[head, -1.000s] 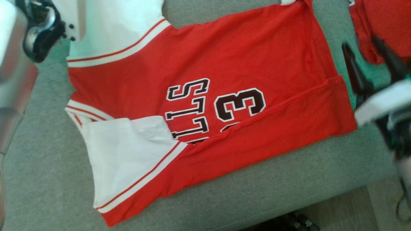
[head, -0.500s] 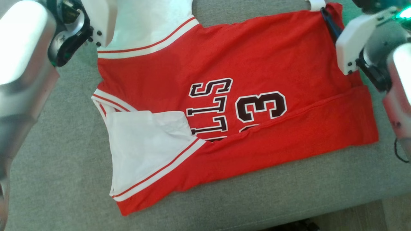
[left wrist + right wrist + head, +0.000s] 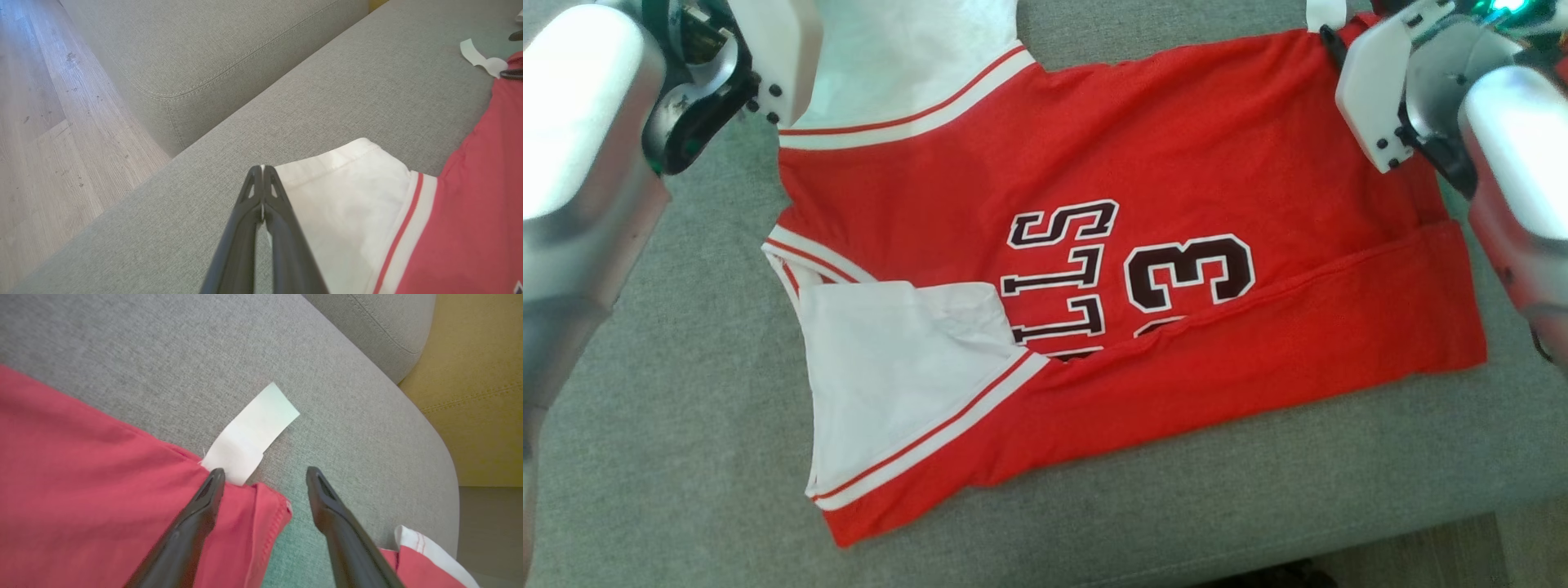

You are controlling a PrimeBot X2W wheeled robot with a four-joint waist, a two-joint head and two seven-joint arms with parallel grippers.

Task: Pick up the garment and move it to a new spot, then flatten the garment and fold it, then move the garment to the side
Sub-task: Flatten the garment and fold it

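The garment [image 3: 1176, 163] is a red jersey with white sleeves and dark lettering, lying flat on the grey sofa cushion [image 3: 645, 457] with its near side folded over. In the left wrist view my left gripper [image 3: 262, 166] is shut on the edge of the white sleeve [image 3: 347, 192], and a white sliver shows between its fingers. My right gripper [image 3: 265, 475] is open and straddles the red hem corner [image 3: 269, 506] beside a white tag [image 3: 253, 433]. In the head view one dark finger [image 3: 1333, 42] of it touches the garment's far right corner.
The sofa's grey backrest [image 3: 204, 49] rises beyond the cushion, with wood floor [image 3: 41, 102] beside it. A yellow cushion [image 3: 482, 375] lies past the seat's rounded end. Another red piece with white trim [image 3: 425, 555] sits by my right finger. The seat's front edge [image 3: 1339, 539] is near.
The head camera shifted early on. My right arm has moved from the lower right up to the garment's far right corner, still open. The left gripper keeps its hold on the sleeve.
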